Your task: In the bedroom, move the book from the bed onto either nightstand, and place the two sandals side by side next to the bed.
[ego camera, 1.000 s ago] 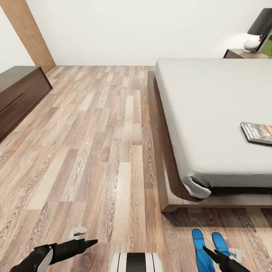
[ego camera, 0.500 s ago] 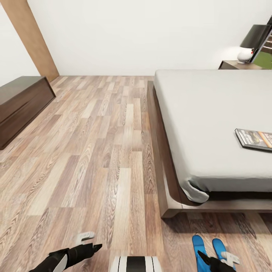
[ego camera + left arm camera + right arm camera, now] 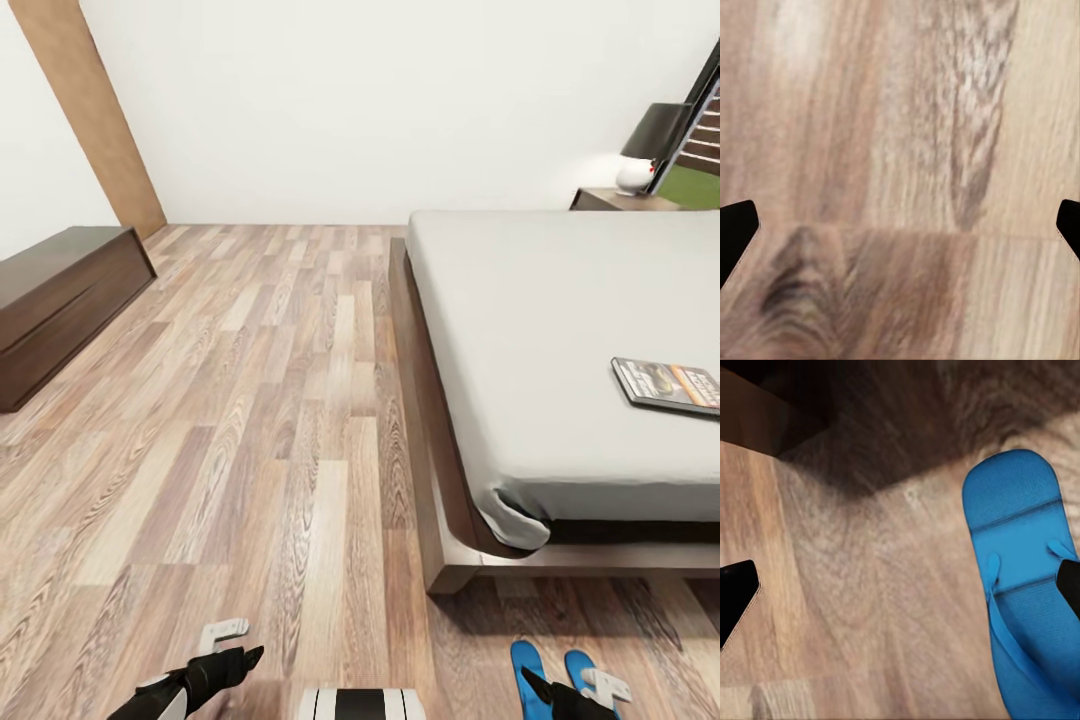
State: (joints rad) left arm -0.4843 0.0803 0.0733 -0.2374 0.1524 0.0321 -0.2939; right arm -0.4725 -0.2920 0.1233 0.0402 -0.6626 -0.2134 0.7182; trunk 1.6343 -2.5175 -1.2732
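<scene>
The bed (image 3: 540,330), pale mattress on a dark wooden frame, fills the right of the head view. The book (image 3: 668,385) lies flat on the mattress near the picture's right edge. Two blue sandals (image 3: 527,668) lie side by side on the floor off the bed's foot corner. My right gripper (image 3: 565,686) hovers over them, open; in the right wrist view one sandal (image 3: 1020,562) lies under the gripper (image 3: 900,592), beside one fingertip. My left gripper (image 3: 240,646) is open above bare floor planks (image 3: 900,150). A nightstand (image 3: 610,199) stands at the far side of the bed.
A lamp (image 3: 650,145) with a dark shade sits on the nightstand. A long low dark dresser (image 3: 60,290) lines the left wall. A wooden door panel (image 3: 95,110) leans in the far left corner. Wide plank floor (image 3: 270,400) stretches between dresser and bed.
The whole picture has slid downward, so the camera has moved. Both arms and the sandals now sit lower at the bottom edge; the book lies where it was on the bed.
</scene>
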